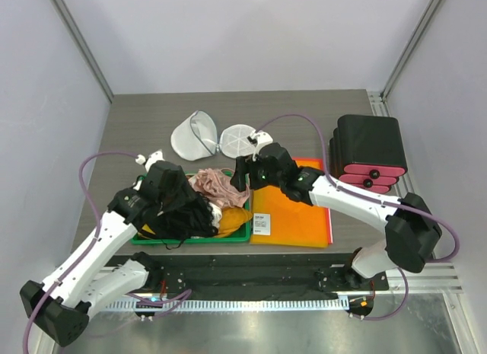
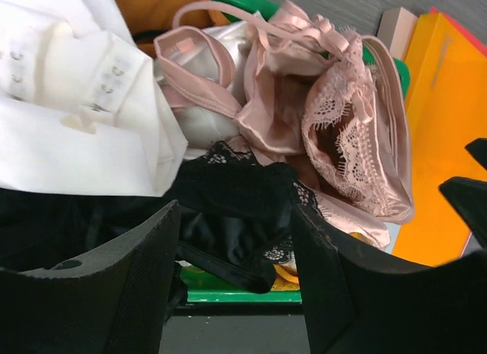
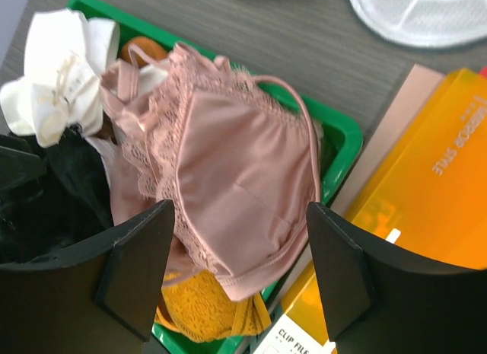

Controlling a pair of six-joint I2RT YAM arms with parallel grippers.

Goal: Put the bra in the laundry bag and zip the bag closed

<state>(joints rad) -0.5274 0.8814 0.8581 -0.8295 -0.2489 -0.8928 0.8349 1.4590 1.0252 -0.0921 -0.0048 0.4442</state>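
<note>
Beneath the left tool (image 2: 234,224) lies the crumpled, scallop-edged lace bra (image 2: 228,183).

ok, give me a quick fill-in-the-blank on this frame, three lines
The left gripper, jaws apart, hangs over the black lacy bra in a plastic tray coloured ___.
The right gripper, jaws apart, hangs over a satin-and-lace bra coloured ___.
The white round mesh laundry bag lies outside the tray on the grey ___.
Missing: green; pink; table.

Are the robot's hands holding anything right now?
Nothing. Both are open: the left gripper is over the bra, the right gripper over the pink garment.
</note>
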